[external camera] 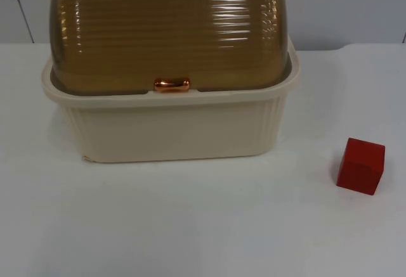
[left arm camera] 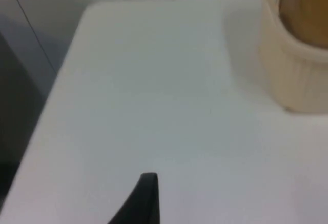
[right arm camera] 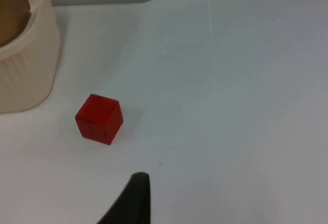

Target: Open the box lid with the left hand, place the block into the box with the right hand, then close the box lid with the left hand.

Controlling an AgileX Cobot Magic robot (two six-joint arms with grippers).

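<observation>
**Lid shut, red block on the table, both arms holding back**

The left gripper (left arm camera: 146,198) hovers over bare white table (left arm camera: 154,106), with 1 black fingertip visible; whether its fingers are spread or closed cannot be told. Ahead of it and off to its right stands the cream box (left arm camera: 294,75), well apart from the fingertip, with a corner of the amber lid (left arm camera: 307,14) showing above the ribbed wall.

In the top view the cream box (external camera: 171,128) sits on the table (external camera: 190,226) against the grey partition wall (external camera: 349,4). Its translucent amber ribbed lid (external camera: 168,30) is down and closed over the rim, and the copper-coloured handle (external camera: 172,85) lies at the middle of the lid's front edge.

To the right of the box, apart from it, the red block (external camera: 361,165) rests on the table.

The right gripper (right arm camera: 133,198) hangs above the table, 1 fingertip visible; its finger state cannot be told. The red block (right arm camera: 99,118) lies ahead of it and slightly to its left, not touched, and the box's corner (right arm camera: 25,70) stands further left beyond the block.
</observation>
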